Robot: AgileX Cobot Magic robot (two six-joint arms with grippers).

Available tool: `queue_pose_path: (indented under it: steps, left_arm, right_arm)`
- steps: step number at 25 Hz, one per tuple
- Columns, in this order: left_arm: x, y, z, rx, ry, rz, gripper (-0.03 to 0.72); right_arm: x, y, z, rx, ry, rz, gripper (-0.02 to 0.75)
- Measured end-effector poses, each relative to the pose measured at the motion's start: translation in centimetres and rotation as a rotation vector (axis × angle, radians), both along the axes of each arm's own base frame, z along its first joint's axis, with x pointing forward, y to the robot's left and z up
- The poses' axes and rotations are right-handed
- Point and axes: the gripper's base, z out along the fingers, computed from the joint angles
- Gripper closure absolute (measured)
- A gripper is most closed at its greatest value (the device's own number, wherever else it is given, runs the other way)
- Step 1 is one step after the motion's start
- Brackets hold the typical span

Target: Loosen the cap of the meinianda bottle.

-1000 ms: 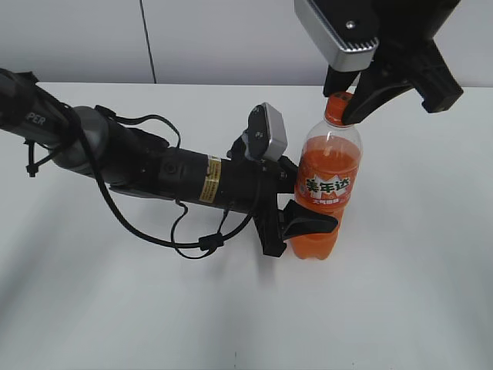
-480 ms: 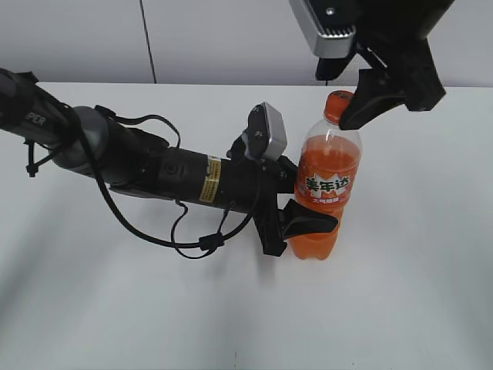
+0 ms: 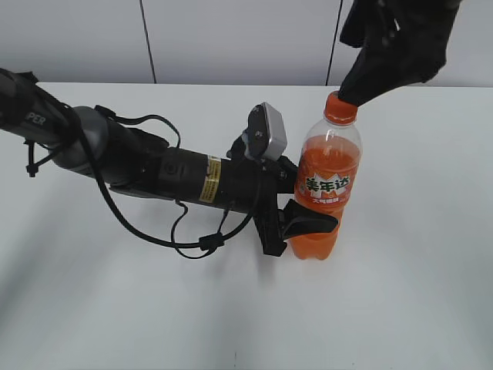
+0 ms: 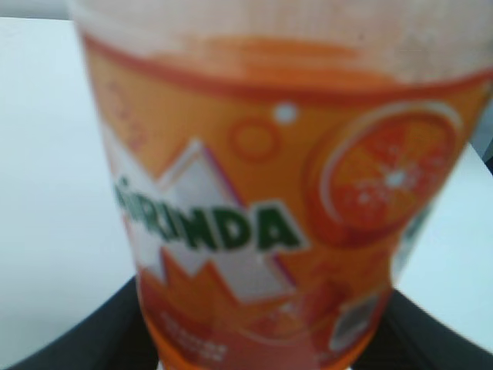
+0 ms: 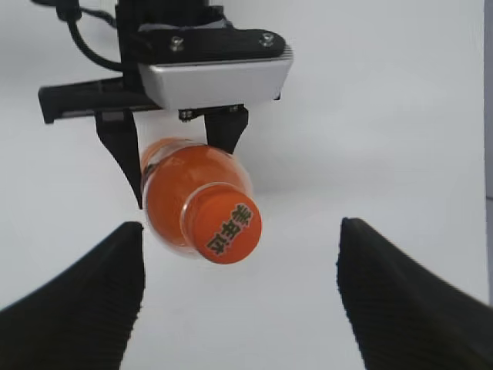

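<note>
1. Now bracing the meinianda bottle point(image 3: 327, 185) upright on the white table point(image 3: 115, 308), right of centre in the exterior view, with the left gripper point(image 3: 312, 221) reaching in from the side.
2. Clamping the jaws of that gripper on opposite sides of the bottle's ribbed lower body, just under the label. Filling the left wrist view with the blurred orange label, with dark fingers hugging it at both lower corners.
3. Hovering the right gripper point(image 5: 246, 308) above the cap point(image 5: 225, 223), with its jaws spread wide apart and gripping nothing. Showing the bottle's orange body between each finger and the cap in the right wrist view.
4. Showing the cap seated squarely on the neck, printed top facing up, with no visible gap or tilt. Not revealing whether the thread under it has been turned at all.
5. Judging the steadying part as done, since the bottle is firmly held and standing straight.
6. Judging the loosening itself as unproven: with the jaws off the cap, possibly pausing between twists, possibly finishing.
7. Probably needing, if the cap is tight, to bring the right gripper down over it, close on its rim, and twist while the left grip resists.
</note>
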Motion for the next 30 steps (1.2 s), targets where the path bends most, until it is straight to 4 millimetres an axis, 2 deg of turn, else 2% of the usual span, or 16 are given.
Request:
queue_pose_path:
  steps: [8, 15, 24, 30]
  left_arm:
    - [0.0, 0.0, 0.0, 0.000, 0.001, 0.000, 0.279]
    - [0.0, 0.0, 0.0, 0.000, 0.002, 0.001, 0.279]
    - [0.0, 0.0, 0.0, 0.000, 0.002, 0.001, 0.279]
    - [0.0, 0.0, 0.0, -0.001, 0.002, 0.000, 0.279]
  right_arm:
    - [-0.2, -0.1, 0.3, 0.205, 0.215, -0.600, 0.153]
    - [-0.2, -0.1, 0.3, 0.338, 0.362, -0.997, 0.153]
    - [0.0, -0.2, -0.3, 0.333, 0.409, -1.131, 0.157]
    - [0.9, 0.3, -1.8, 0.292, 0.434, -1.154, 0.234]
